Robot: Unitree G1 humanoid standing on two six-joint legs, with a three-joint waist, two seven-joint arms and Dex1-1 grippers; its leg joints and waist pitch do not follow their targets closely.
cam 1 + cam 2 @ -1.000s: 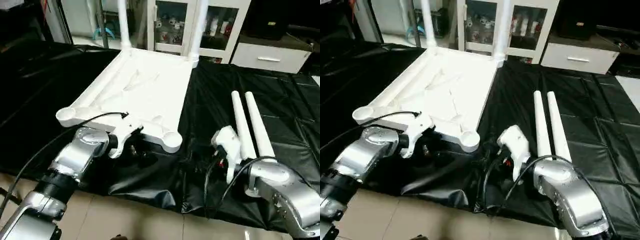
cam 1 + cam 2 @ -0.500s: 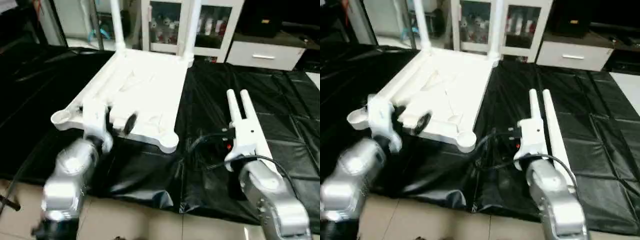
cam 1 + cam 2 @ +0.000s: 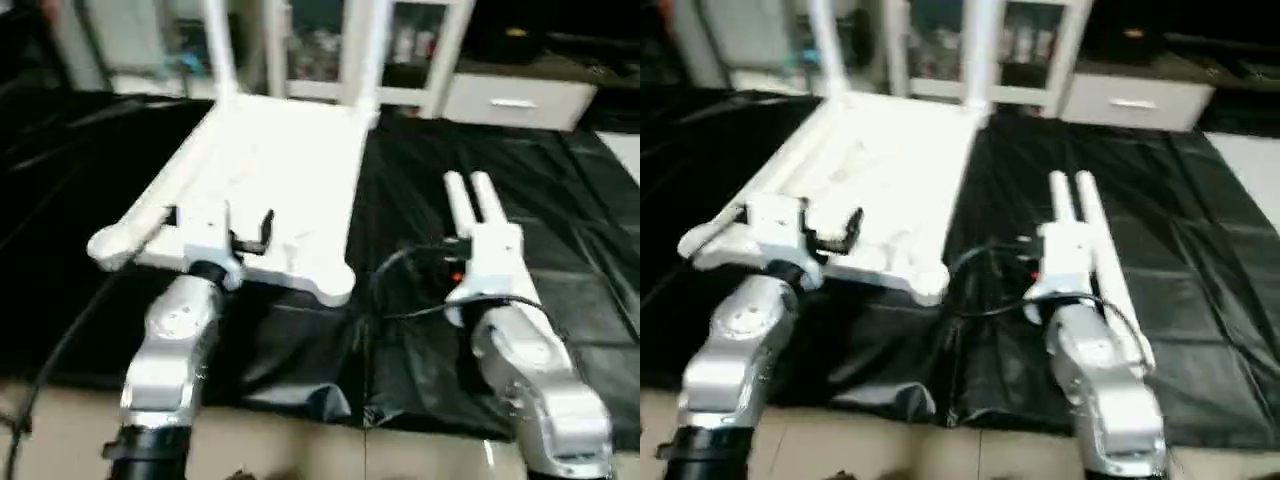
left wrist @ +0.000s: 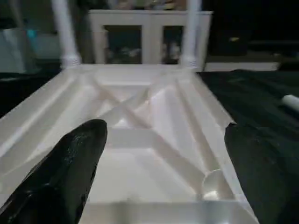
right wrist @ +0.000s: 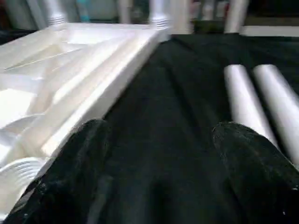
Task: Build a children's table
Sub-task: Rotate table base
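Two legs already stand in the far corner sockets of the upside-down tabletop (image 3: 270, 190), which lies on the black-covered counter (image 3: 560, 190) left of centre; the two near sockets are empty. Over the last second I've swung both forearms from splayed sideways to pointing straight ahead. That puts my left hand (image 3: 218, 222) over the tabletop's near edge, fingers spread wide and holding nothing; its wrist view looks along the X-braced ribs. My right hand (image 5: 154, 154) now faces the two loose legs (image 3: 470, 195) lying side by side on the counter, right of the tabletop; its fingers are also well apart and empty, beside the legs' middle. I judge this sets up a pick of one loose leg. I can read no brand, label or writing anywhere.
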